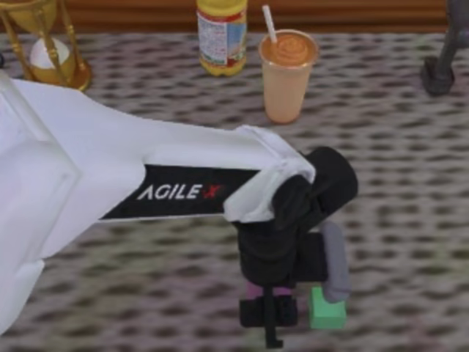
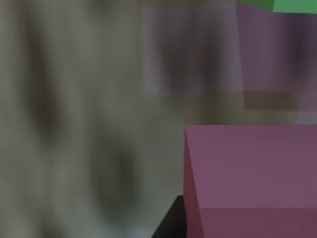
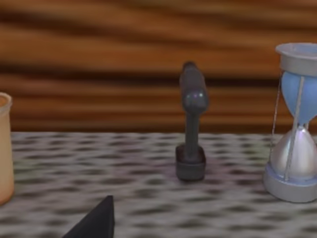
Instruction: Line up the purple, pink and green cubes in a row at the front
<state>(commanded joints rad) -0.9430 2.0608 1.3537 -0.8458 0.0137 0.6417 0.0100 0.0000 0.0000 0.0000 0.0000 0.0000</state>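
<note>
My left gripper (image 1: 269,312) reaches down at the front centre of the table, shut on the pink cube (image 2: 247,178). That cube fills the near part of the left wrist view, with one black finger (image 2: 171,223) against its side. From above only slivers of the purple cube (image 1: 256,291) show under the hand. Just past the pink cube stands the purple one, mostly hidden beneath the gripper in the top view. The mint green cube (image 1: 326,309) sits right of the gripper on the table. My right arm is outside the top view; one dark fingertip (image 3: 101,220) shows, with nothing held.
Along the back stand a gold hourglass (image 1: 51,51), a yellow bottle (image 1: 222,33) and an orange drink cup with a straw (image 1: 287,73). A dark hammer (image 1: 440,59) stands upright at the back right, and a silver-blue hourglass (image 3: 294,148) is beside it.
</note>
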